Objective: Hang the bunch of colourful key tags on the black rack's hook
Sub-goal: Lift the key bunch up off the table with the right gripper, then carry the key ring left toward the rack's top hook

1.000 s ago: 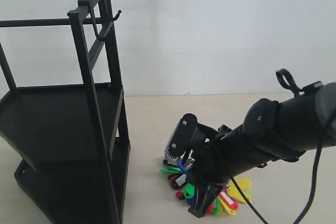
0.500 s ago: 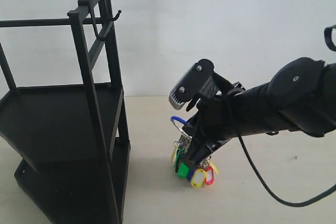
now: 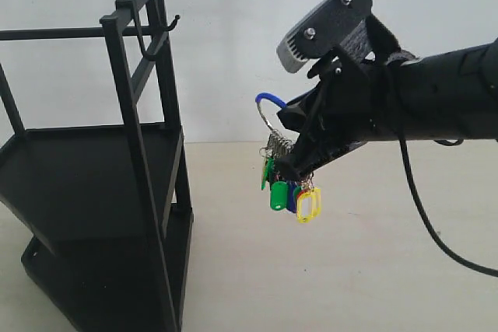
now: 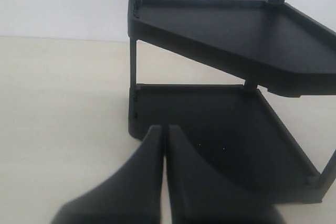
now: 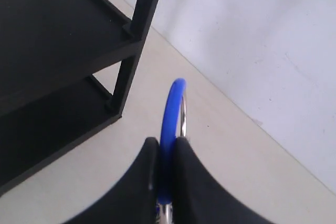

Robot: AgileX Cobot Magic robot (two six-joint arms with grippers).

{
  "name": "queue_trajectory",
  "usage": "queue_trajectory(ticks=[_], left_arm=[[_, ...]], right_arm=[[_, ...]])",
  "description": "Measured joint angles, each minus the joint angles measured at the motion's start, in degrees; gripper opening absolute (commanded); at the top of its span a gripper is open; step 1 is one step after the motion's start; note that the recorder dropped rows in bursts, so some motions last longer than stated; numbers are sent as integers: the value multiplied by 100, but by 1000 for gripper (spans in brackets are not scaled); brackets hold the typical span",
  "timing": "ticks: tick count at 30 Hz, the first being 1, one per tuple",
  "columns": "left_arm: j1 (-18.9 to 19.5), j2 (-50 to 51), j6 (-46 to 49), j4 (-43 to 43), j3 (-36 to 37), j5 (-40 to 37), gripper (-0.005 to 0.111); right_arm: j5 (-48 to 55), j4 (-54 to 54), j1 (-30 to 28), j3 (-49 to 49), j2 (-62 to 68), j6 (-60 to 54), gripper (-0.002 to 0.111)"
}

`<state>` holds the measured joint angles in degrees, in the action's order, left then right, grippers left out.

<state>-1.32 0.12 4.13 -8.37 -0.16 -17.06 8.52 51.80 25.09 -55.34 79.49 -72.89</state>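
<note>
right fingers (image 5: 148,167): clamped on the colourful key tag bunch (image 3: 286,190), above the table (image 3: 366,277);
left fingers (image 4: 148,157): pressed together;
hook (image 3: 161,39): well apart

Wall (image 3: 226,52): was plain white and unmarked, filling the backdrop.
Surface (image 3: 350,285): lay pale beige and smooth below the wall, meeting its foot in a straight seam; possibly a tabletop.
Light: was soft and even across the wall.

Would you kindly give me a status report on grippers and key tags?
Right gripper shut on key tag bunch, held aloft. Left gripper shut, empty. Hook bare; nothing seen blocking it.
</note>
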Motion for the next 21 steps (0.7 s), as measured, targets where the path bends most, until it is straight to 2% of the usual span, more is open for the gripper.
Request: queue_trajectory(ticks=[4, 21], left_arm=[[0, 0, 0, 0, 0, 0, 4], [0, 0, 0, 0, 0, 0, 4]], right_arm=[[0, 301, 0, 0, -43, 347, 0], [71, 1022, 0, 10, -567, 570, 0]])
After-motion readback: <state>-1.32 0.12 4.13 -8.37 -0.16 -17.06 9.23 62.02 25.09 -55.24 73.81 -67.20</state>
